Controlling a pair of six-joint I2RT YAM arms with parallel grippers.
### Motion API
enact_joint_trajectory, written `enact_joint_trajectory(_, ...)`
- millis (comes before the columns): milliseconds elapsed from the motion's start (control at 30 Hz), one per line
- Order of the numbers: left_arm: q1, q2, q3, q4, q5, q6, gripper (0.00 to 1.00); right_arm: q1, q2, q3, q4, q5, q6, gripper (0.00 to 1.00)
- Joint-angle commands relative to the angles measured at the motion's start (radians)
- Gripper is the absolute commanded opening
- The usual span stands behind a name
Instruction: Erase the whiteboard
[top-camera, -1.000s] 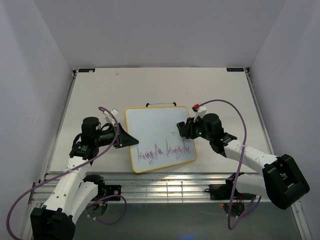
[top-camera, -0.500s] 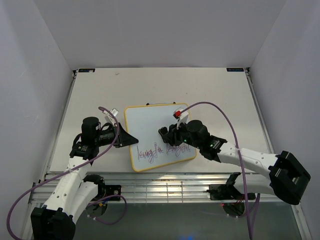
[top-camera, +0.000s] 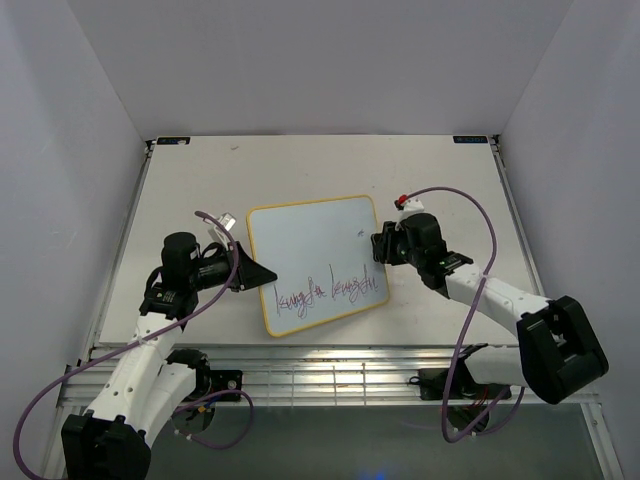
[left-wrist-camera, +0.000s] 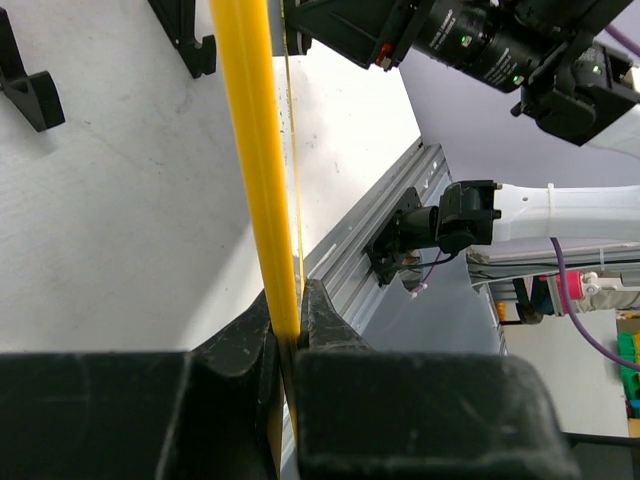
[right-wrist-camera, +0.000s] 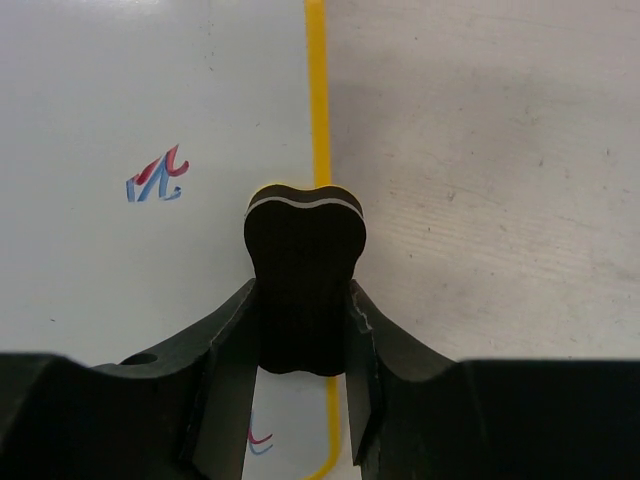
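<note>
Top external view: board pinched at left, eraser at its right edge

Left gripper (top-camera: 262, 277) is closed tight on the yellow left frame of the whiteboard (top-camera: 315, 250). The board is held up askew over the table (top-camera: 450, 180) between the arms, with red-purple handwriting (top-camera: 330, 292) along its near edge. Right gripper (top-camera: 381, 246) is clamped on a black eraser (right-wrist-camera: 303, 285) sitting over the board's right frame.

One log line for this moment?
left pincer: shut on whiteboard frame | right pincer: shut on eraser at right frame | writing: row unerased
</note>
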Motion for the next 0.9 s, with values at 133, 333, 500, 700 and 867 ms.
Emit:
enact_joint_trajectory(133, -0.02, -0.015, 0.002, 0.107, 0.151, 0.07, 0.0, 0.023, 0.099, 0.189, -0.07, -0.081, -0.05, 0.27)
enact_joint_trajectory(333, -0.022, -0.01, -0.001, 0.113, 0.157, 0.068, 0.0, 0.132, 0.144, 0.257, -0.059, -0.087, -0.05, 0.26)
enact_joint_trajectory(500, -0.022, -0.013, 0.0, 0.114, 0.157, 0.068, 0.0, 0.211, 0.157, 0.28, -0.018, -0.122, -0.053, 0.25)
enact_joint_trajectory(700, -0.02, -0.032, -0.004, 0.114, 0.154, 0.067, 0.0, 0.097, 0.179, 0.291, -0.107, -0.055, -0.071, 0.26)
enact_joint_trajectory(867, -0.02, -0.032, -0.004, 0.117, 0.159, 0.065, 0.0, -0.064, 0.208, 0.288, -0.195, 0.012, -0.082, 0.26)
